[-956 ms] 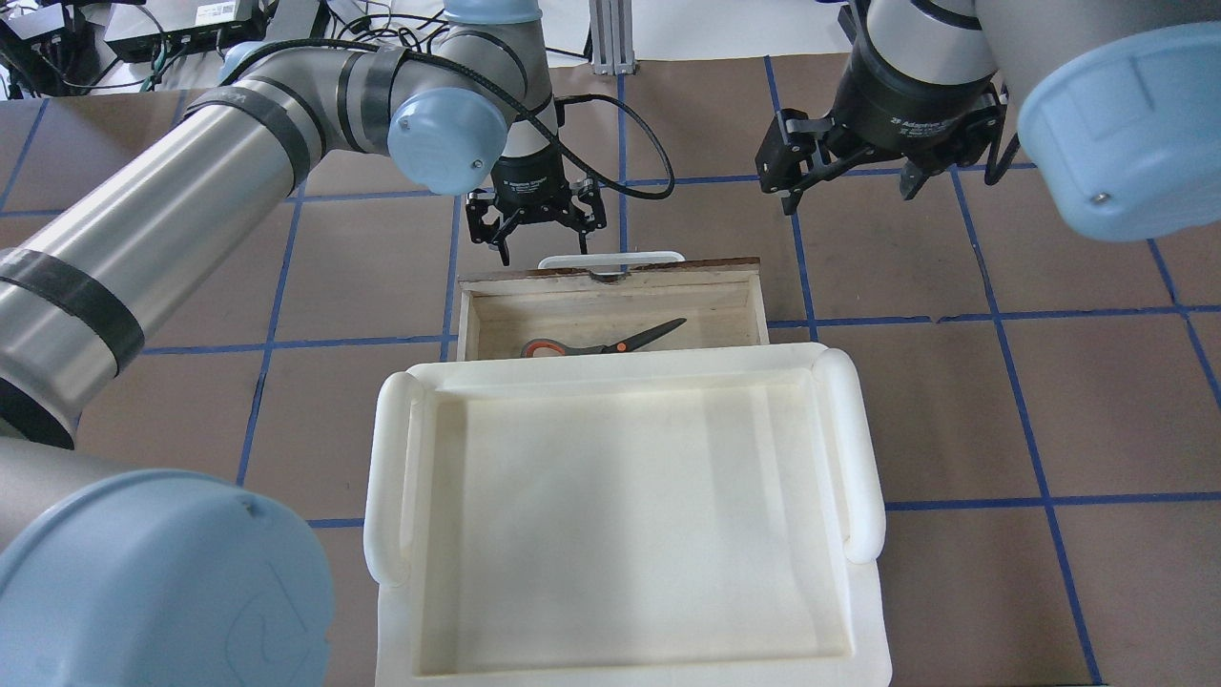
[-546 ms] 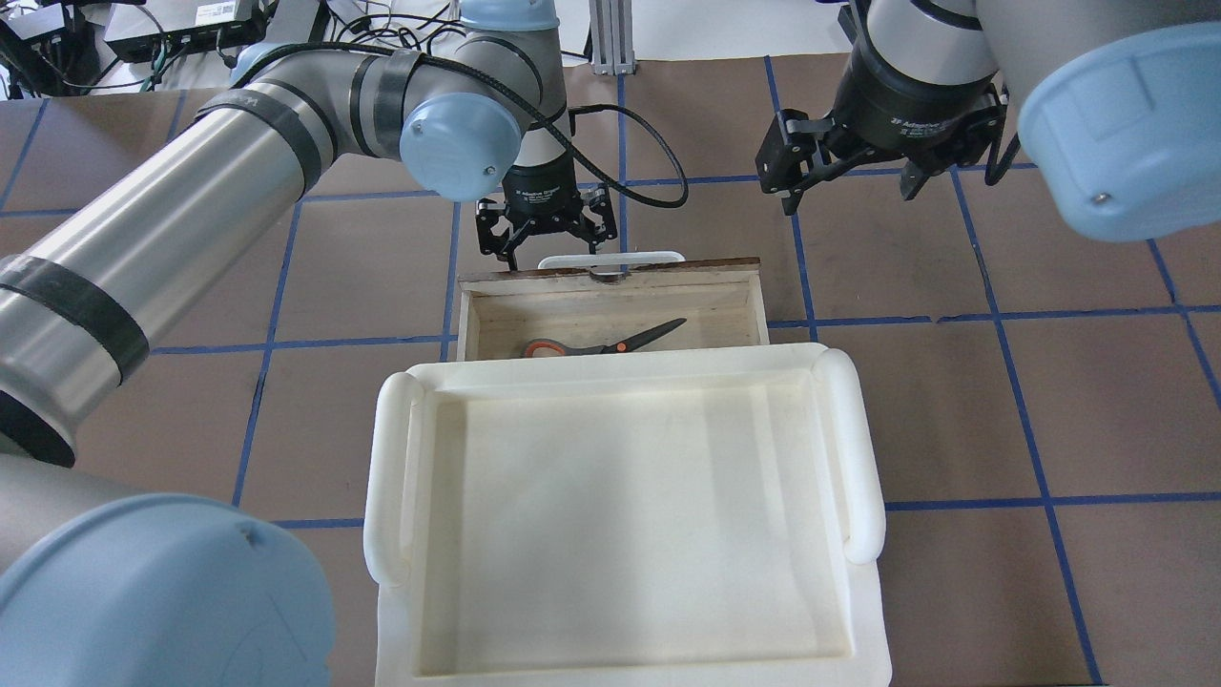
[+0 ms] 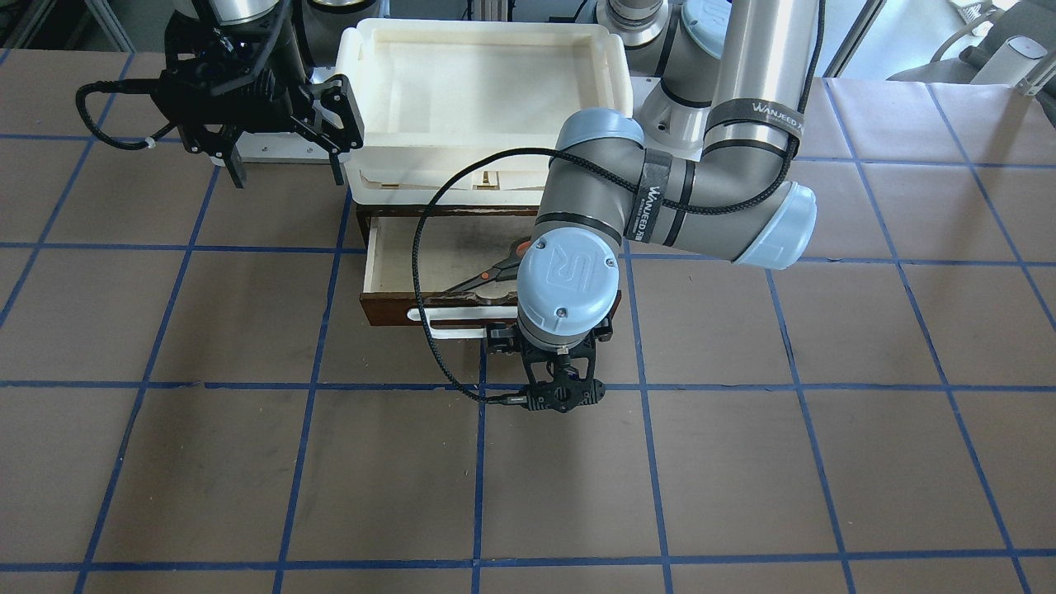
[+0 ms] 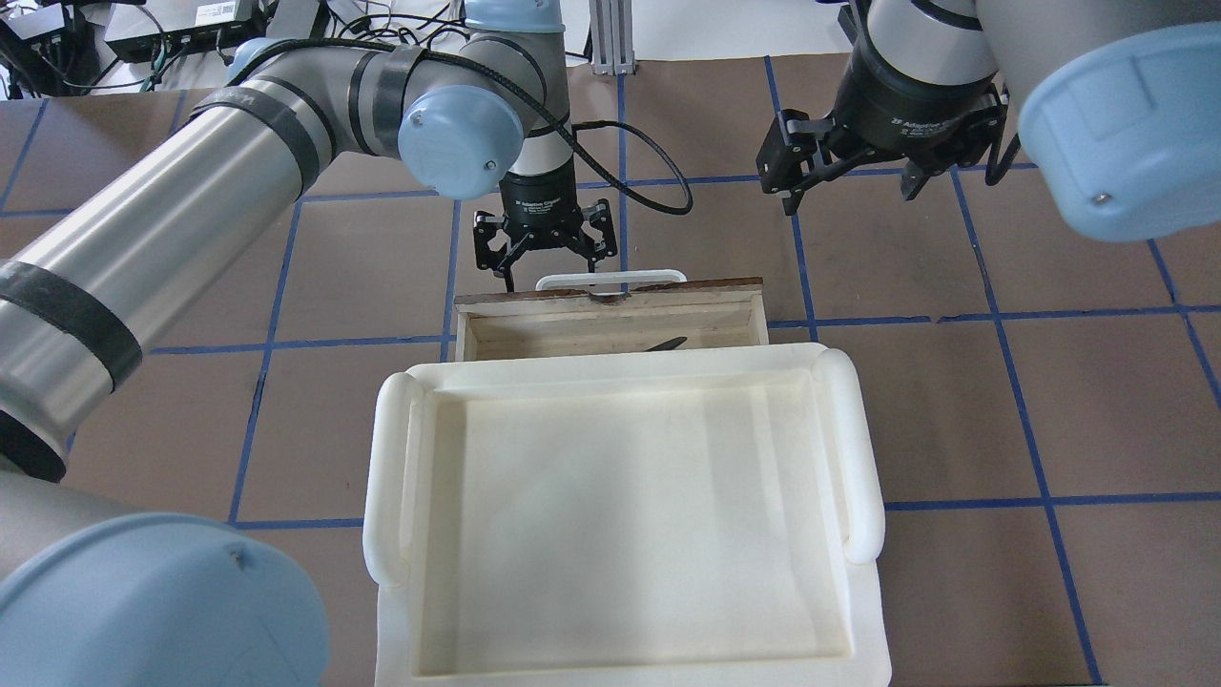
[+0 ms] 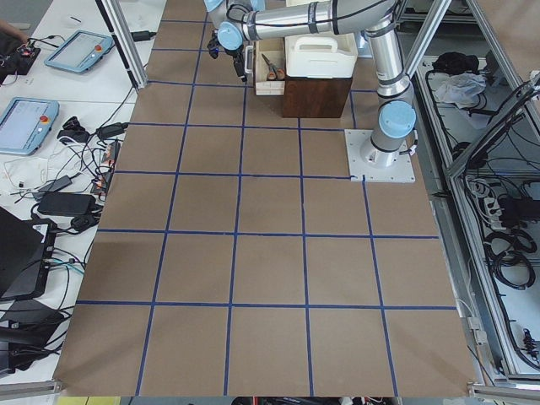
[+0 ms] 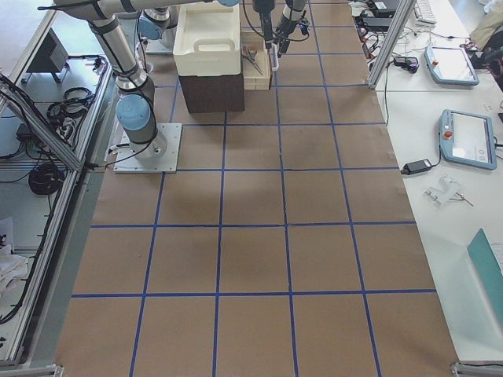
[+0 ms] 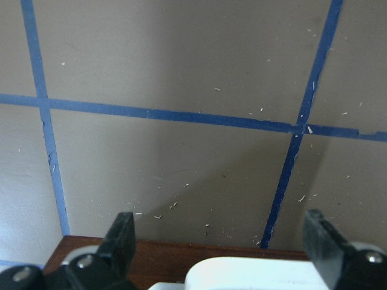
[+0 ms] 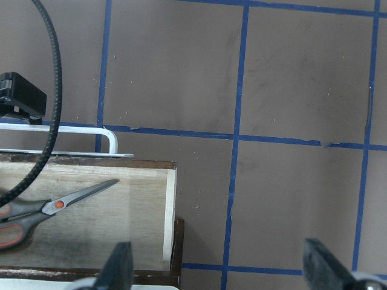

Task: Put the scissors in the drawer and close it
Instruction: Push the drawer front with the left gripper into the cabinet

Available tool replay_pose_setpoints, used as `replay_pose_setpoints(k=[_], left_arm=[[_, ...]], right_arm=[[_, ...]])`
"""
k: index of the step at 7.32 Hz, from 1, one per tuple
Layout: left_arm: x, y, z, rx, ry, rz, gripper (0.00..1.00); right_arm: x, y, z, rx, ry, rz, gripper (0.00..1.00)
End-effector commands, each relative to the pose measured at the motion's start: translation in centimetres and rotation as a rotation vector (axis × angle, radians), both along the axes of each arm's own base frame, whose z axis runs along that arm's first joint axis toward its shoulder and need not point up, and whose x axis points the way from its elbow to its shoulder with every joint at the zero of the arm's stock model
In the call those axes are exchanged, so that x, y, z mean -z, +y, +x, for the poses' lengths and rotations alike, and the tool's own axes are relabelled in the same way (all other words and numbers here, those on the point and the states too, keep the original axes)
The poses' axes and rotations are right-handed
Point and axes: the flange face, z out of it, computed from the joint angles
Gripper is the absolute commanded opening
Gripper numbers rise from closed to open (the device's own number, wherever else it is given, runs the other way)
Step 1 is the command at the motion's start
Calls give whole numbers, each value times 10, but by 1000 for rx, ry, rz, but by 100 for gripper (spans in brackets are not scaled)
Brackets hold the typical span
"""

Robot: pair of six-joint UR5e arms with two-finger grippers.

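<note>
The drawer (image 4: 610,322) is partly open under the cream-white tray, its dark brown front (image 3: 388,312) and white loop handle (image 4: 610,278) facing away from the robot. The scissors (image 3: 487,271) lie inside; in the overhead view only a blade tip (image 4: 666,343) shows, and the right wrist view shows the scissors (image 8: 54,208) too. My left gripper (image 4: 550,270) is open, right at the drawer front by the handle (image 7: 254,275); it is empty. My right gripper (image 4: 849,183) is open and empty, held above the table to the drawer's right (image 3: 285,169).
The cream-white tray (image 4: 382,477) sits on top of the dark brown box (image 5: 316,97) and covers most of the drawer. A black cable (image 3: 421,272) from the left wrist loops over the drawer. Brown table with blue tape lines (image 4: 992,315) lies all around.
My left gripper has moved toward the robot against the drawer front. The drawer has slid further in under the tray, hiding most of the scissors. The right arm has not moved.
</note>
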Motion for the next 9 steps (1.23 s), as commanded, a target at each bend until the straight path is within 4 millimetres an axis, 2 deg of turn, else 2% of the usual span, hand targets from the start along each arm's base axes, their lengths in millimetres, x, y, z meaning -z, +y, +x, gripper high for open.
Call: replay_pose_setpoints(k=[1,6,9], left_arm=[[-6,11,-2,8,-14,38,100],[13,34,-2,-12,-31,138,100],[12,42,-1,-11,-44,183,100]], right_arm=[[0,0,0,0,-1,0,100],[0,0,-1,1,7,-1,100],[0,0,0,1,4,0,100]])
